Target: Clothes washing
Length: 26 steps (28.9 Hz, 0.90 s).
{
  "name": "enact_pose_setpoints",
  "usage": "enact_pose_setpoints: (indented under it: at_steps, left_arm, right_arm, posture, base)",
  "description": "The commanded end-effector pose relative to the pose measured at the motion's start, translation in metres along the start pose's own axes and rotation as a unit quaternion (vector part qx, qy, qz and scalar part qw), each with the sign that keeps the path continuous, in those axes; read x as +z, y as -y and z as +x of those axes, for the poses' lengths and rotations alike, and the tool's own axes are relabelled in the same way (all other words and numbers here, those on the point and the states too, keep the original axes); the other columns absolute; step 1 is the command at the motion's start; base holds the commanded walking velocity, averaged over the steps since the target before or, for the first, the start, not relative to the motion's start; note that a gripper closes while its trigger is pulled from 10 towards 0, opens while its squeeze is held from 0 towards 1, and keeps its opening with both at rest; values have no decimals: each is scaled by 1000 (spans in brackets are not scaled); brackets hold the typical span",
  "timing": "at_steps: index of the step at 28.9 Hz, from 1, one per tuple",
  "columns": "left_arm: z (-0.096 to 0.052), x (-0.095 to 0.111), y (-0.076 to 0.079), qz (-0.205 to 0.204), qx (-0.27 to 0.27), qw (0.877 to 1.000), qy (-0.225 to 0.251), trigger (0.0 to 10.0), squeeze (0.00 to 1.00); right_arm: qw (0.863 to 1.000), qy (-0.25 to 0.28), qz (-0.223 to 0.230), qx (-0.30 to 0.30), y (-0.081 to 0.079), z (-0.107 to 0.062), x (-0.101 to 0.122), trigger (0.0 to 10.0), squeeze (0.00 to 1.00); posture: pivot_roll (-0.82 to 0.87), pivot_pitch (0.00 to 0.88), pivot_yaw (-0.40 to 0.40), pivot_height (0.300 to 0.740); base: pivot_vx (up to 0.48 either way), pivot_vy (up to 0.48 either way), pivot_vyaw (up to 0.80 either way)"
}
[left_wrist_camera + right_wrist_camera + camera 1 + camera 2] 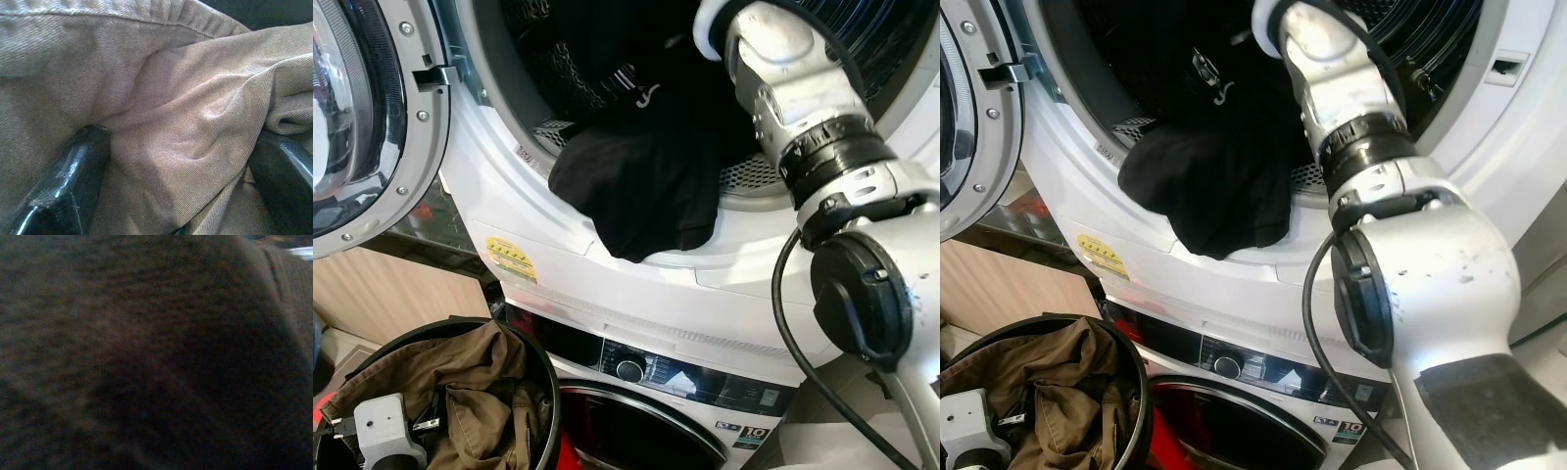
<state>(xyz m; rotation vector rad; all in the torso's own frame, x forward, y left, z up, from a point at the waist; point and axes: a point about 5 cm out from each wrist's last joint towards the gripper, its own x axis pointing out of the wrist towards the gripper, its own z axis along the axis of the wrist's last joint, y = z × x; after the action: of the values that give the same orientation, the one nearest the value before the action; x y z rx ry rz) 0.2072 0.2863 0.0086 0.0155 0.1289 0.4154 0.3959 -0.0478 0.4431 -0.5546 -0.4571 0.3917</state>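
Observation:
A black garment (pixel 636 186) hangs out over the front rim of the upper machine's open drum (pixel 509 98), with more dark cloth inside. My right arm (pixel 803 108) reaches into the drum above it, its hand hidden among the clothes; the right wrist view is dark, blurred cloth (pixel 146 357). Low on the left, a brown garment (pixel 475 392) lies in a round black basket (pixel 546 377). My left wrist (pixel 382 431) is down in that basket. The left gripper (pixel 181 161) is open, its fingers (pixel 68 181) spread wide and pressed into the brown cloth (pixel 161 98).
The upper machine's round door (pixel 362 117) stands swung open on the left. Below it is a second machine with a control knob (pixel 629 370) and a shut dark door (pixel 636 431). A black cable (pixel 793 333) loops beside my right arm.

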Motion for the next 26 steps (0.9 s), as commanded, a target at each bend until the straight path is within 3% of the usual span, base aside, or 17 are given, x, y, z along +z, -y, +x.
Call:
enact_pose_setpoints:
  at_steps: [1,3,7,10,14,16,19,21,22,24,26]
  left_arm:
    - [-6,-11,-5,-1,12,999,-33,10000,0]
    - [-7,-12,-4,-2,11,999,-34,10000,0]
    - [-7,-13,-2,-1,3,999,-38,10000,0]
    - [-7,-13,-1,-2,2,999,-39,10000,0]
    - [-7,-14,-1,-3,0,999,-41,10000,0]
    - [-7,-14,0,-4,-2,999,-41,10000,0]
    - [-7,-14,1,-3,-3,999,-42,10000,0]
    - [-7,-14,3,-4,-8,999,-43,10000,0]
    - [-7,-14,3,-4,-8,999,-43,10000,0]
    - [-7,-15,3,-4,-11,999,-44,10000,0]
    - [-7,-15,4,-4,-12,999,-45,10000,0]
  right_arm:
    - [998,6,-55,25,-5,2,11,10000,1000]
    - [994,12,-102,31,-7,2,14,10000,1000]
    - [991,1,-132,20,-6,3,14,10000,1000]
    - [982,-12,-187,20,-6,2,9,10000,1000]
    - [981,-17,-191,14,-4,2,7,10000,1000]
    - [986,-16,-167,22,-6,2,5,10000,1000]
    - [980,-18,-198,26,-7,1,1,10000,1000]
    - [961,-22,-272,39,-11,0,-6,10000,1000]
    - [961,-22,-272,39,-11,0,-6,10000,1000]
    - [936,-36,-348,51,-15,0,-14,10000,1000]
    - [934,-45,-351,55,-16,-1,-18,10000,1000]
  posture:
    - [58,25,-29,740]
    - [58,28,-28,740]
    - [57,27,-26,740]
    - [59,26,-28,740]
    - [57,23,-27,740]
    - [57,22,-28,740]
    - [56,25,-26,740]
    - [53,23,-23,740]
    - [53,23,-23,740]
    - [50,20,-25,740]
    - [53,18,-27,740]
  base:
    - [0,0,0]
    - [0,0,0]
    - [0,0,0]
    - [0,0,0]
    - [0,0,0]
    - [0,0,0]
    - [0,0,0]
    - [0,0,0]
    - [0,0,0]
    - [0,0,0]
    - [0,0,0]
